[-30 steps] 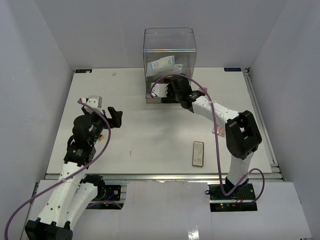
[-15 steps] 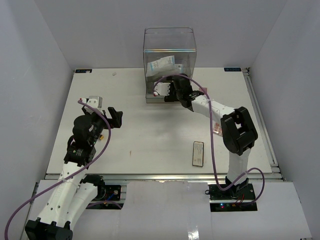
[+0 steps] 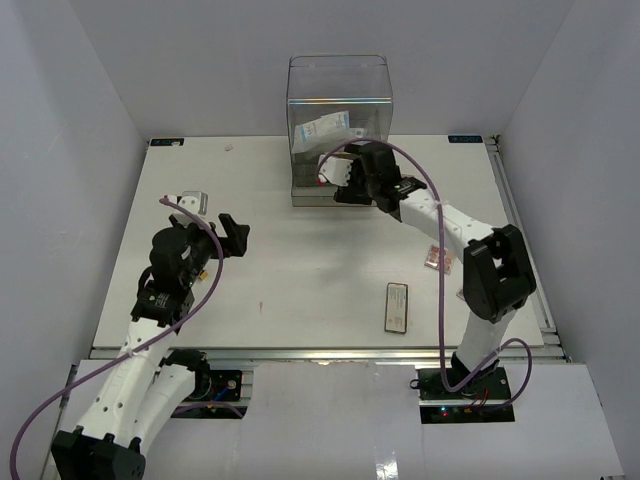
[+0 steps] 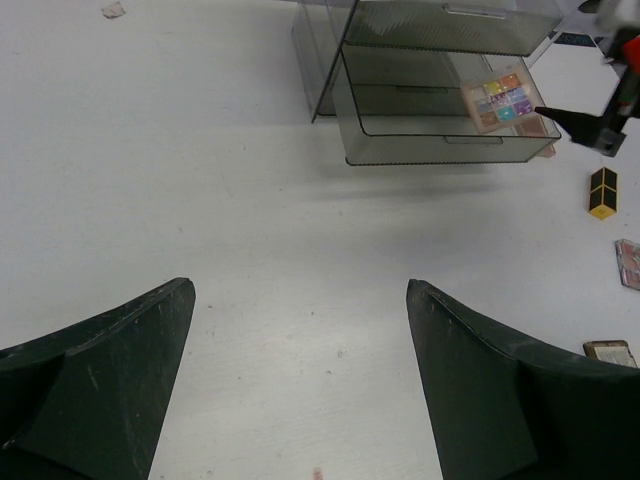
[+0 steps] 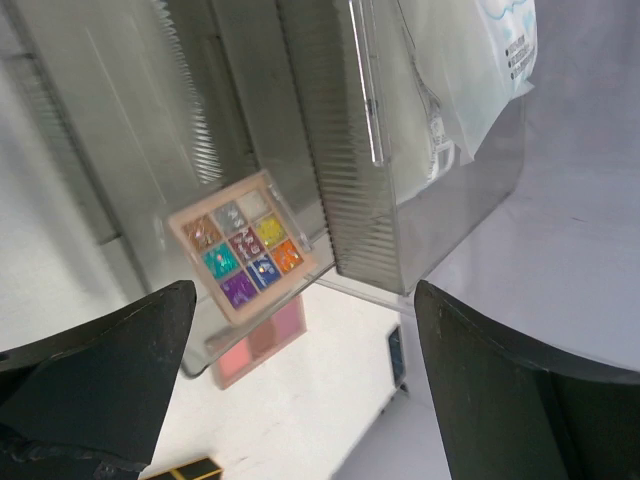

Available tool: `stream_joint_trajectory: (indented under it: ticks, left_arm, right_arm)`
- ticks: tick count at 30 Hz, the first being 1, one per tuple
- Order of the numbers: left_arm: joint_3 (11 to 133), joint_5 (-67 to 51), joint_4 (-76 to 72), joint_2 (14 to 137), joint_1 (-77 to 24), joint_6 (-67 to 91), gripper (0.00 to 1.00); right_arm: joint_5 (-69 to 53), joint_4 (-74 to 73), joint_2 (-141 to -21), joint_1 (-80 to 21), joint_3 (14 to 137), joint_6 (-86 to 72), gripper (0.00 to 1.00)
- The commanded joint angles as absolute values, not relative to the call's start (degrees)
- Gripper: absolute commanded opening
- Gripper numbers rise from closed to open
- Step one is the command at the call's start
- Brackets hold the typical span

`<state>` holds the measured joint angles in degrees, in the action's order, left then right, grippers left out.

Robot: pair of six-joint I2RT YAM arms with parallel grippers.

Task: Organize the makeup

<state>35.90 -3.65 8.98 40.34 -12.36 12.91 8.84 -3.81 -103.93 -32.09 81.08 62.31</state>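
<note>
A colourful eyeshadow palette [image 5: 245,247] [image 4: 503,100] lies in the pulled-out lower drawer [image 4: 440,150] of the clear box [image 3: 340,110], with a pink palette [image 5: 260,340] on the table just right of the drawer. My right gripper [image 5: 305,290] [image 3: 338,182] stands open just in front of that drawer, holding nothing. White-blue sachets [image 5: 480,60] [image 3: 325,127] fill an upper drawer. On the table lie a black compact [image 3: 397,306] and a pink palette [image 3: 438,258]. My left gripper [image 4: 300,290] [image 3: 232,232] hovers open over bare table at the left.
A small black-and-yellow item [image 4: 602,192] [image 5: 185,470] lies right of the open drawer. A tiny scrap [image 3: 230,147] sits near the table's back edge. White walls close in the table on three sides.
My right gripper has opened wider and drawn back a little from the drawer, its elbow swinging right. The colourful palette now lies free in the drawer. The left arm shifted only slightly.
</note>
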Motion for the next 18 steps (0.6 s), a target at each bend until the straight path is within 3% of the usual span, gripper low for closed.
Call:
stream_joint_trajectory:
  ticks: [1, 5, 10, 13, 18]
  left_arm:
    - [35.7, -10.1, 7.9, 42.1, -12.2, 13.8, 0.98]
    - [35.0, -18.2, 5.4, 42.7, -12.1, 13.4, 0.96]
    - [34.6, -30.9, 1.0, 46.8, -14.2, 19.5, 0.85]
    - [35.8, -23.3, 1.0, 51.3, -27.3, 23.6, 0.85]
    - [39.8, -6.3, 1.0, 62.0, -47.9, 30.9, 0.87]
  right_arm:
    - [-7.9, -14.8, -92.9, -28.5, 79.8, 51.4, 0.96]
    - [-19.1, -18.3, -86.7, -24.2, 76.1, 44.3, 0.95]
    - [-41.7, -20.7, -77.5, -14.9, 68.3, 35.7, 0.93]
    - [-50.5, -20.3, -73.0, -9.9, 60.6, 31.2, 0.92]
    - [-50.8, -16.7, -66.5, -3.0, 50.8, 23.5, 0.92]
